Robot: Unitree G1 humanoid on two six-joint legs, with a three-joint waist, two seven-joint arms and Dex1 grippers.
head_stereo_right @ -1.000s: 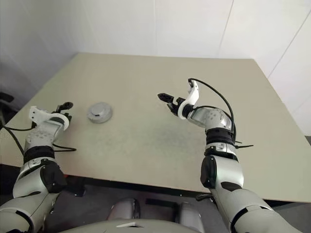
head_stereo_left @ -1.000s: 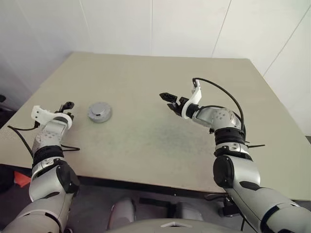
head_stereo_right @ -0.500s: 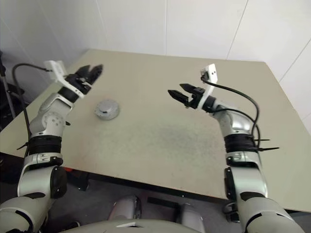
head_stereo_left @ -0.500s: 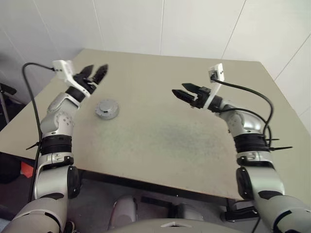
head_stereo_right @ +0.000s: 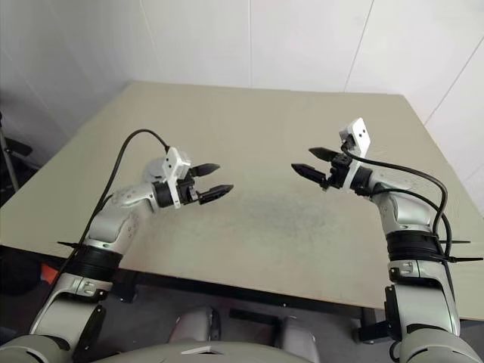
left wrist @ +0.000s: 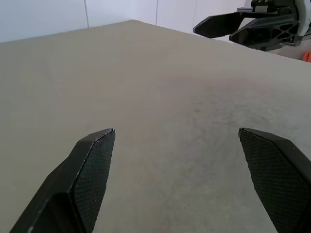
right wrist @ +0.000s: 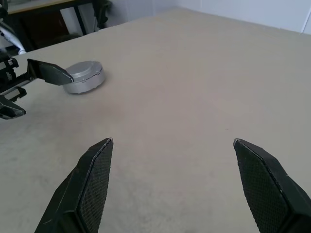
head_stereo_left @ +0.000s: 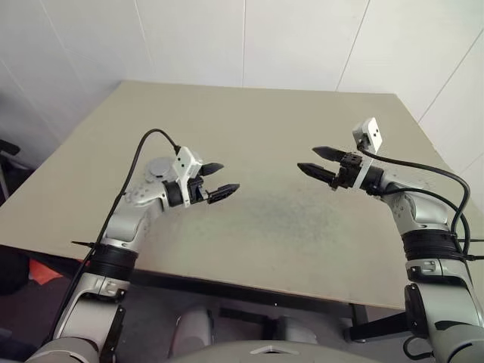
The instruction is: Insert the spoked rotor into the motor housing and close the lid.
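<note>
Since the motor housing (right wrist: pixel 83 76) sits with its lid (right wrist: pixel 82 71) seemingly on, on the worktop (head_stereo_left: pixel 302 121) beside the left gripper (head_stereo_left: pixel 215 180), and both grippers' jaws stand apart and empty, right gripper (head_stereo_left: pixel 315 161) opposite, we judge verifying lid seating prudent.

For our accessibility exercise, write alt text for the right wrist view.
Two open black fingers frame a bare beige table. Beyond them sits a round silver motor housing with its lid on, with the left gripper open just in front of it.
</note>
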